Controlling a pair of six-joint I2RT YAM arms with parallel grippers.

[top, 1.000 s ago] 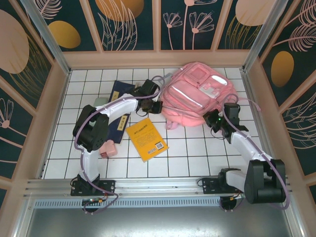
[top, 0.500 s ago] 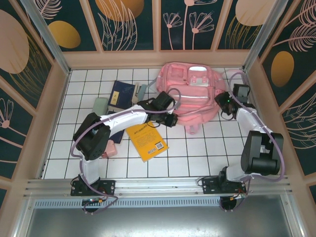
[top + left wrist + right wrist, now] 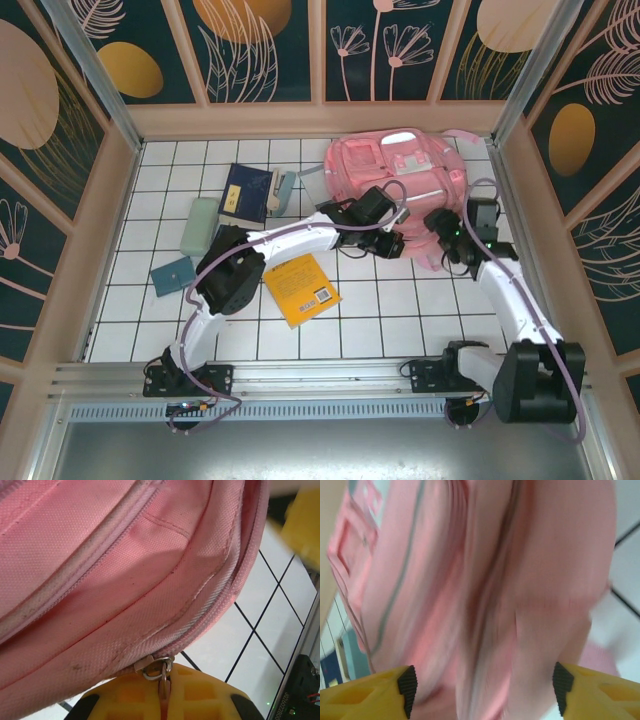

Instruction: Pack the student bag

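Note:
The student bag (image 3: 395, 170), a large soft pink backpack, lies at the back right of the tiled floor. My left gripper (image 3: 390, 243) is at its near edge. In the left wrist view this gripper (image 3: 164, 682) is shut on the metal zipper pull (image 3: 159, 669), right under the bag's zipper seam (image 3: 220, 592). My right gripper (image 3: 442, 240) is at the bag's right near corner. In the right wrist view it (image 3: 483, 695) is open, its pads (image 3: 408, 690) set wide apart. The blurred pink bag (image 3: 485, 580) lies just ahead of them.
A yellow book (image 3: 297, 288) lies in the middle of the floor under the left arm. A dark blue book (image 3: 244, 195), a pale green box (image 3: 200, 225) and a small teal card (image 3: 172, 275) lie at the left. Walls close in the back and right sides.
My left gripper has travelled right along the bag's near edge with the zipper pull in it. My right gripper has opened and shifted against the bag's right corner. The bag has shifted.

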